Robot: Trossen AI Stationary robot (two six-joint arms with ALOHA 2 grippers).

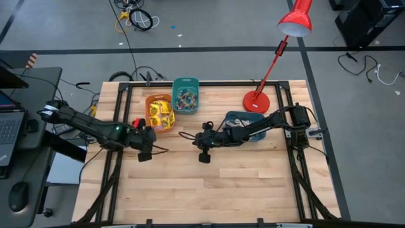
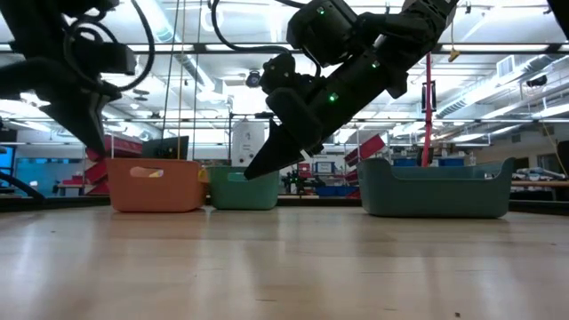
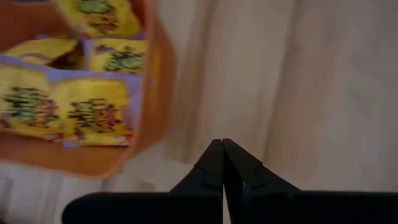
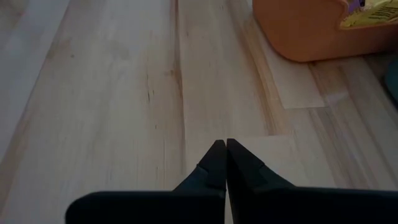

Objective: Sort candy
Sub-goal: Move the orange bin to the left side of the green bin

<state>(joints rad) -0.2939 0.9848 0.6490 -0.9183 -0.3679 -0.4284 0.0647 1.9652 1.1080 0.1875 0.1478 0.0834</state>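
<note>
Sorting appears finished: candy (image 1: 160, 114) is held in the orange bin (image 1: 166, 128), teal bin (image 1: 175, 85) and far-right bin (image 1: 231, 117). No loose candy is seen on the counter (image 1: 209, 183). The left tool (image 1: 145, 154) and right tool (image 1: 204, 156) are closed together, empty.

Grey floor (image 1: 221, 25), red lamp (image 1: 295, 22), ceiling strip lights (image 2: 498, 89).

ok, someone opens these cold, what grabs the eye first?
Probably the orange bin of yellow candy packets at the table's far left-centre, with the teal bin of small colourful candy pieces just right of it. Next, both arms over the bare wood mid-table: left gripper and right gripper, both shut and empty. The red desk lamp at the far right also stands out.
</note>
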